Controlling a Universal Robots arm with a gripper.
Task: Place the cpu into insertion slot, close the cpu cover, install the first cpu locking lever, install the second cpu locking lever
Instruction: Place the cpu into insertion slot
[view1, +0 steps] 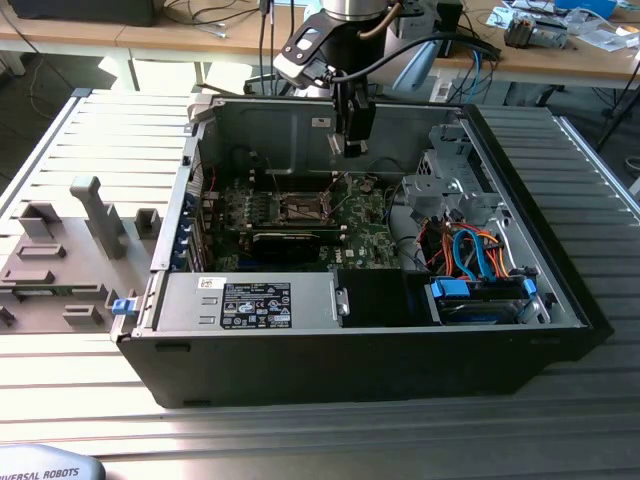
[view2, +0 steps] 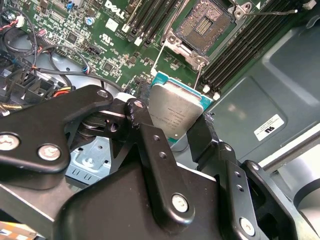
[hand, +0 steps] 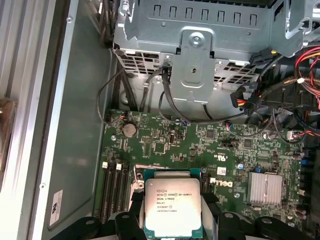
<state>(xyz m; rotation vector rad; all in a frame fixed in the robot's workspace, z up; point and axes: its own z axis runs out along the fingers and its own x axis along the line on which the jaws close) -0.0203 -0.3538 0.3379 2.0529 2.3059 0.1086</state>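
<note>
The cpu (view2: 175, 112), a flat square chip with a dull silver top, sits clamped between my gripper's (view2: 175, 127) two black fingers (view2: 150, 145). In the first wrist view the cpu (hand: 171, 205) hangs over the green motherboard (hand: 165, 142), top side facing the camera. In the exterior view my gripper (view1: 352, 150) hovers inside the open computer case (view1: 560, 300), above and behind the insertion slot (view1: 300, 208). The insertion slot (view2: 205, 22) lies open with its contacts bare. A thin wire locking lever (view2: 270, 11) stands off from it. Silver metal (view2: 182, 46) at the slot's rim may be the cpu cover.
A black card (view1: 290, 240) lies just in front of the slot, a labelled grey power supply (view1: 250, 300) nearer the case front. A metal drive cage (view1: 450, 180) and orange and blue cables (view1: 480, 250) fill the exterior view's right. Grey fixture blocks (view1: 100, 215) stand outside the case.
</note>
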